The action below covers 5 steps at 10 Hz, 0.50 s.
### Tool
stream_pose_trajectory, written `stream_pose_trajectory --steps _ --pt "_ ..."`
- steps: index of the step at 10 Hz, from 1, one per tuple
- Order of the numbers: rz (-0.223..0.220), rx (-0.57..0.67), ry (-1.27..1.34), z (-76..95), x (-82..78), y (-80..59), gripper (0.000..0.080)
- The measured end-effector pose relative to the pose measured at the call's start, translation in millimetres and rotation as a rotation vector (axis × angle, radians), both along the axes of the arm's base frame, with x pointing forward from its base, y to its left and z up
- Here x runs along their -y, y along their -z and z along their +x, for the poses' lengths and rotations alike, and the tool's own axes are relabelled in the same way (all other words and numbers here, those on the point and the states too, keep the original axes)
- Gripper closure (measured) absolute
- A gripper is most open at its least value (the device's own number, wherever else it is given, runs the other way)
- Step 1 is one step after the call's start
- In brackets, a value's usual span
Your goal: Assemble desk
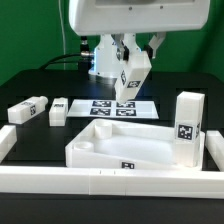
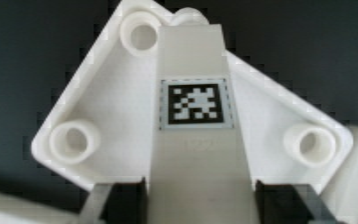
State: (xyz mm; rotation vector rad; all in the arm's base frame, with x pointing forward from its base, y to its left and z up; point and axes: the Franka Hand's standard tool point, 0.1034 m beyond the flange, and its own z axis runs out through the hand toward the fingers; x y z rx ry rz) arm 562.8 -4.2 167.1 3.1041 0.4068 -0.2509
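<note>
Clamped in the gripper (image 1: 135, 55): a tagged leg (image 1: 132, 78), tilted, above and behind the tabletop (image 1: 120, 150).

To the exterior view's left of the tabletop, lying flat: two legs (image 1: 28, 110), short, square-section, matte white plastic, tagged. Behind the tabletop, flat and thin: marker board (image 1: 125, 107), partly hidden by the gripped leg. In the wrist view, dark fingers (image 2: 123, 200) partway apart, pressed on both sides of that leg, bases cut off by the frame. Beneath it, blurred: tray-like tabletop with raised rim and three round sockets (image 2: 73, 140). At the tabletop's right end: upright leg (image 1: 188, 125); seated in a socket or just beside, cannot tell.
</note>
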Motion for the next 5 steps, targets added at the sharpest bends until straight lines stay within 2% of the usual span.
stream_pose_trajectory --steps 3,4,5 --pt "0.017 0.171 0.003 3.2 2.8 2.9 0.0511" --pt "0.032 0.233 0.014 6.6 4.8 3.6 0.0511" --pt "0.067 0.226 0.060 5.7 8.8 2.3 0.0511"
